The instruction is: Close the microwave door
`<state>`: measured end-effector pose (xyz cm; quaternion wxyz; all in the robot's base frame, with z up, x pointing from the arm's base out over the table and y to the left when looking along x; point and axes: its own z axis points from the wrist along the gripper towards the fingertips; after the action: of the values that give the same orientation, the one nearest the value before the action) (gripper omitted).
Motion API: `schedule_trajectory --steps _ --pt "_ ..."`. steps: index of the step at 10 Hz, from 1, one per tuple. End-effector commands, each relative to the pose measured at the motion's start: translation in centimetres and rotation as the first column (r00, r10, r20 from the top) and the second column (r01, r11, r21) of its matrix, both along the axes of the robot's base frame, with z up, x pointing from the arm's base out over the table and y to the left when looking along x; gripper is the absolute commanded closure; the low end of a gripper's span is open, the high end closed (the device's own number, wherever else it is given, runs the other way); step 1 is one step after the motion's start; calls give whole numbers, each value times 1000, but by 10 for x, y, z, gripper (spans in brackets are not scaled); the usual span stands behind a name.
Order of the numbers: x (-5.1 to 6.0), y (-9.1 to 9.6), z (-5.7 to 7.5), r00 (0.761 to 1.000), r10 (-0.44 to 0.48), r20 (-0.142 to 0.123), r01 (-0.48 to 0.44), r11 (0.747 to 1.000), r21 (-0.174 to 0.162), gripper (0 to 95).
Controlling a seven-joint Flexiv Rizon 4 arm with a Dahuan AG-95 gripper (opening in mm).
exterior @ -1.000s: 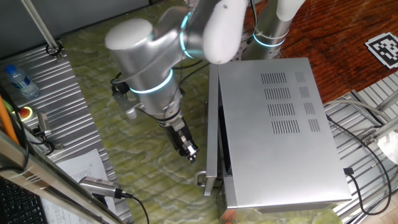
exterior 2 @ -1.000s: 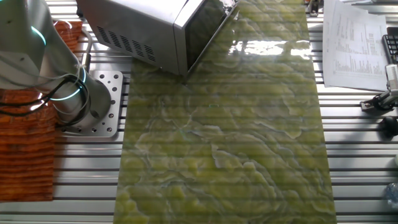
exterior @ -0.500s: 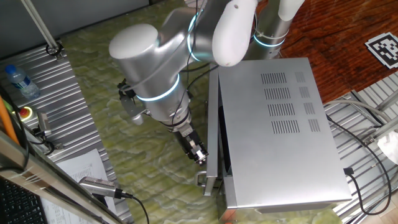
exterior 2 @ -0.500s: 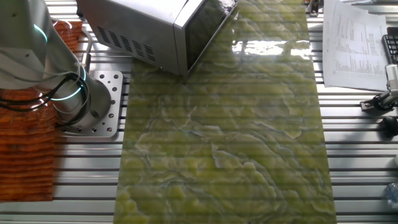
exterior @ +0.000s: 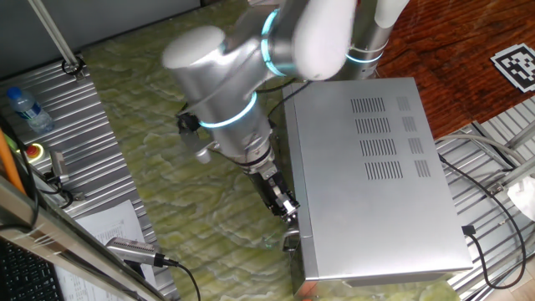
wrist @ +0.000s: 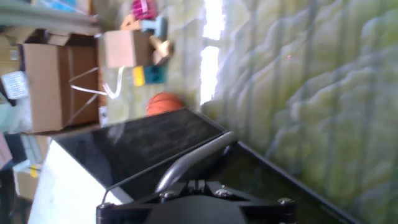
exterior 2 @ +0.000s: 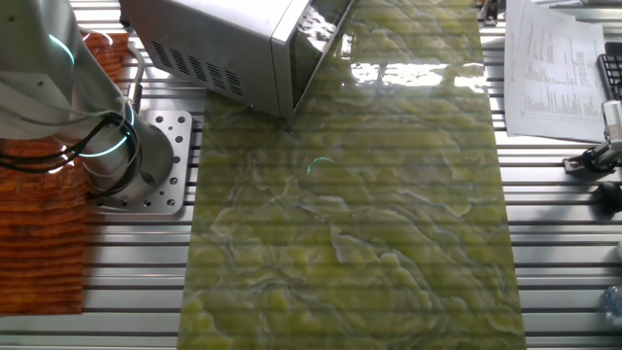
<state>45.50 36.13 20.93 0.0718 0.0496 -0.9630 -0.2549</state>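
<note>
The microwave (exterior: 376, 167) is a large silver box with vent slots on top; it also shows at the top left of the other fixed view (exterior 2: 209, 44). The microwave door (exterior: 287, 171) hangs on its left side, swung in almost flat against the box with no gap left to be seen. Its handle sticks out at the near end. Its dark glossy face shows in the other fixed view (exterior 2: 316, 49). My gripper (exterior: 285, 206) presses against the door's outer face, fingers together and empty. In the hand view the dark door face (wrist: 149, 146) and its silver handle (wrist: 193, 158) fill the lower frame.
A green marbled mat (exterior 2: 360, 214) covers the table. A water bottle (exterior: 23, 109), a red button (exterior: 35, 151) and papers (exterior: 109, 226) lie at the left. Cables (exterior: 489, 163) run right of the microwave. The arm's base (exterior 2: 136, 165) stands left. A cardboard box (wrist: 56, 81) and an orange ball (wrist: 165, 102) lie beyond.
My arm has moved right toward the microwave, and the gripper has pushed the door from clearly ajar to almost flat against the box.
</note>
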Motion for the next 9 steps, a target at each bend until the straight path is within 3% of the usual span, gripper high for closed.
schedule_trajectory --steps 1,2,3,6,7,8,9 --pt "1 4 -2 1000 -20 -3 19 999 -30 950" --pt "2 4 -2 1000 -13 -1 13 999 -42 950" --pt "5 1 -3 1000 -5 5 6 996 -94 950" --pt "13 -13 -4 1000 7 28 -3 993 -121 950" --pt "17 -24 -4 999 19 50 -10 984 -175 950" --pt "22 -38 -4 996 31 78 -10 966 -257 950" --pt "26 -52 -5 995 40 96 -8 951 -310 950"
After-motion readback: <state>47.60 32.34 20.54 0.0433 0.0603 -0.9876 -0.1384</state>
